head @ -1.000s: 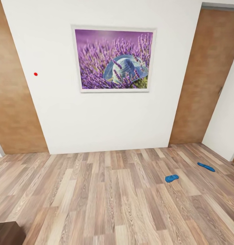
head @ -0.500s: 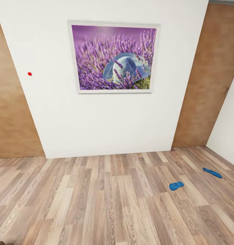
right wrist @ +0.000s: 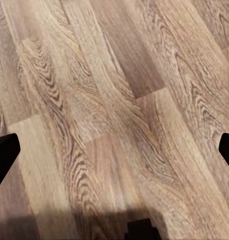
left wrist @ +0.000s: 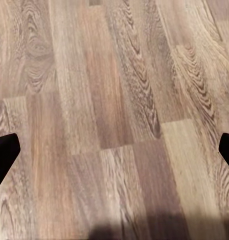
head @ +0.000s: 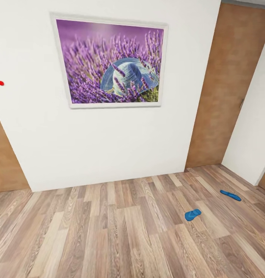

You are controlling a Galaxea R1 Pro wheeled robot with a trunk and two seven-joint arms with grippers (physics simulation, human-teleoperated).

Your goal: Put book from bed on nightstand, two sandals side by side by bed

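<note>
Two bright blue sandals lie apart on the wood-plank floor at the head view's right: one sandal (head: 193, 214) nearer me, the other sandal (head: 230, 195) farther right, close to a white wall corner. The left gripper (left wrist: 114, 152) hangs above bare floor planks, open, its dark fingertips (left wrist: 4, 152) at the picture's two side edges with nothing between them. My right gripper (right wrist: 114, 150) is open in the same way over the floor, fingertips (right wrist: 4, 150) wide apart. The book, the bed and the nightstands are out of view.
A white wall (head: 109, 146) with a framed lavender-and-hat picture (head: 111, 61) stands straight ahead. A brown wooden door (head: 225, 88) is to its right, another brown panel (head: 5, 166) at the far left. A small red dot (head: 0, 83) marks the wall.
The camera has moved closer to the wall and swung right: the picture has grown and slid left, and the dark cabinet corner at the lower left has left the view. The sandals lie where they were.
</note>
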